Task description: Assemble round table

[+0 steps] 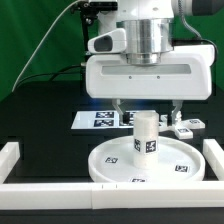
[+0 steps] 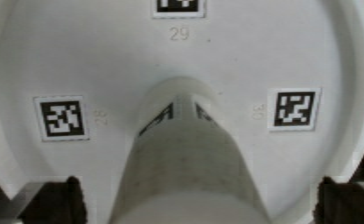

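Your gripper (image 1: 147, 112), jaws apart astride the leg (image 1: 146, 136), could tip it on the disc (image 1: 165, 157) if you close off-centre.

I judge this a robotics lab. I note a green backdrop (image 1: 30, 40), black table (image 1: 40, 112) and tagged marker board (image 1: 100, 120).
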Motion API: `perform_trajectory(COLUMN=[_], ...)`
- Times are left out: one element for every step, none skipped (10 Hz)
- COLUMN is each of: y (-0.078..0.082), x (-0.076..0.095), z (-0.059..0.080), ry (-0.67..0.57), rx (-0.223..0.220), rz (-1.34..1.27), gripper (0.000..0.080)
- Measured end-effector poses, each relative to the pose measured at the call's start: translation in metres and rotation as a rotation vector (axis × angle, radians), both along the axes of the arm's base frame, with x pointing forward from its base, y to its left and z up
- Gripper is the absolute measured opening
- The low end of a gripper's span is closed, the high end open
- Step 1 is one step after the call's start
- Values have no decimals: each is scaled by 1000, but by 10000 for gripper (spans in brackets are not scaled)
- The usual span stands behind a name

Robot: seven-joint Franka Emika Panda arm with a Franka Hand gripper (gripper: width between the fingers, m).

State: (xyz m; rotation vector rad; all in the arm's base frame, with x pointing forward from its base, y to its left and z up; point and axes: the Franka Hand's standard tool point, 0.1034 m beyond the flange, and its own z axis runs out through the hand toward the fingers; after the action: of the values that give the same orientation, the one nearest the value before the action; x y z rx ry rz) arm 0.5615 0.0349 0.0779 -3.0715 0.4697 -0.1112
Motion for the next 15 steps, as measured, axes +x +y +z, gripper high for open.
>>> perform_trajectory(y=[-2,-3,-3,-3,-2,-2,3,7,8,7,7,8,10,10,9], x=[0,0,0,0,0,0,1,1,1,3,3,2,1,0,0], z=[0,0,0,-1,-1,-1,0,-1,-1,-1,-1,-2,-1,-1,-1], ry=[-2,-1,0,2,4,6,6,-6,-9,-8,-5,-12,-24,-23,-18], rx=[-1,-1,6,13,20,22,0,6,15,27,59,109,165,189,203], rz=[-4,-5,-68,-168,-246,-331,-390,-521,-655,-803,-982,-1189,-1418,-1503,-1573], gripper=[637,637,461,406,406,407,407,407,407,407,407,407,409,409,409])
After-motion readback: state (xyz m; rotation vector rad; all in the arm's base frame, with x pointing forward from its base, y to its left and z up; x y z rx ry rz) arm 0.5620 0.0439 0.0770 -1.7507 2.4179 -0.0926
